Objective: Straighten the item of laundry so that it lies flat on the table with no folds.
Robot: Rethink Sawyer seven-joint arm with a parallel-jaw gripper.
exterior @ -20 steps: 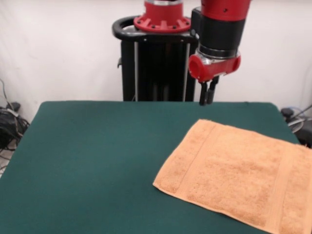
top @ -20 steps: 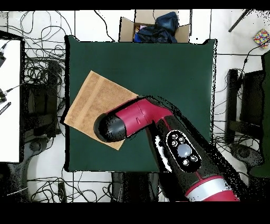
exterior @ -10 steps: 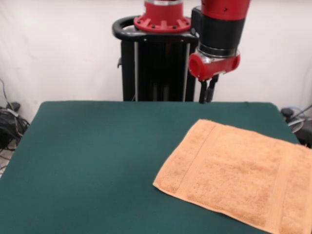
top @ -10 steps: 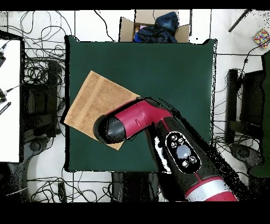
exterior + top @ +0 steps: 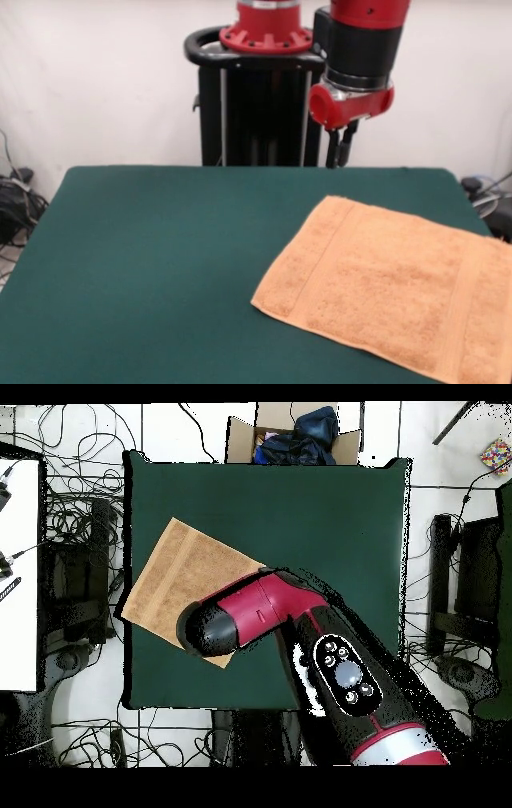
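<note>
While the green felt table (image 5: pixel 160 264) fills most of my front view, I see the orange towel (image 5: pixel 392 288) spread flat at lower right, set at an angle, its far end running past the table's right edge. No folds show. My red arm (image 5: pixel 300 634) covers one towel corner from overhead. At upper centre, the gripper (image 5: pixel 339 150) hangs clear above the table, its two fingers nearly together, grasping nothing.
</note>
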